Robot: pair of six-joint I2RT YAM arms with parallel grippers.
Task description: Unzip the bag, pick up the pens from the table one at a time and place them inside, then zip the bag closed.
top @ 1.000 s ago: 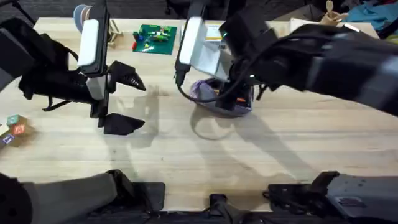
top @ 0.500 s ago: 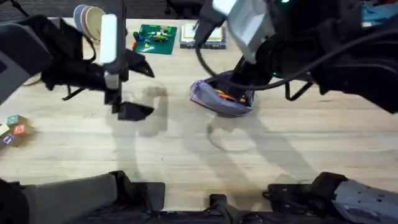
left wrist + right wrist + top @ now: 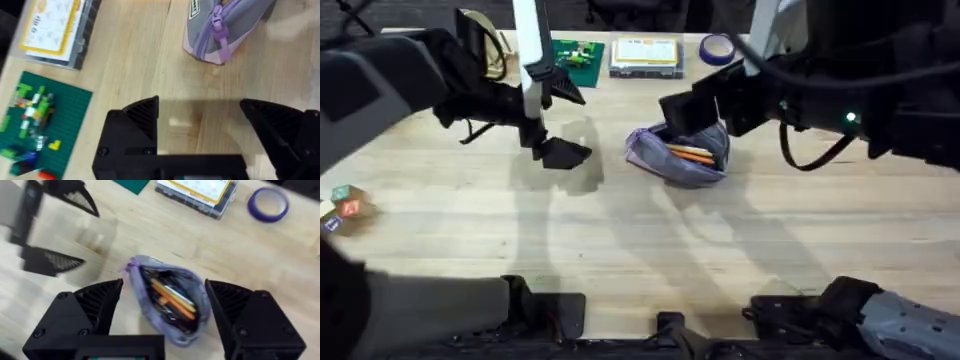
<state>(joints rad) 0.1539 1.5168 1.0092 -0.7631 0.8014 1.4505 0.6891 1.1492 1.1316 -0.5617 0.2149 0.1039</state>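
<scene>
Overhead view: two arm bases sit at the table's (image 3: 620, 250) near edge; beyond mid-table the bag (image 3: 680, 155) lies unzipped, orange and yellow pens (image 3: 692, 152) visible inside. The right gripper (image 3: 165, 305) hangs directly above the pouch, jaws spread wide to either side of it, holding nothing. The left gripper (image 3: 560, 120), jaws wide apart and empty, hovers just beside the bag toward the left edge. A clear box (image 3: 645, 55), green plate (image 3: 570, 55) and tape roll (image 3: 717, 47) line the far edge.

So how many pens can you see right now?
2: an orange pen and a yellow pen, side by side inside the open bag. Dark items beside them might be more; I can't tell.
</scene>
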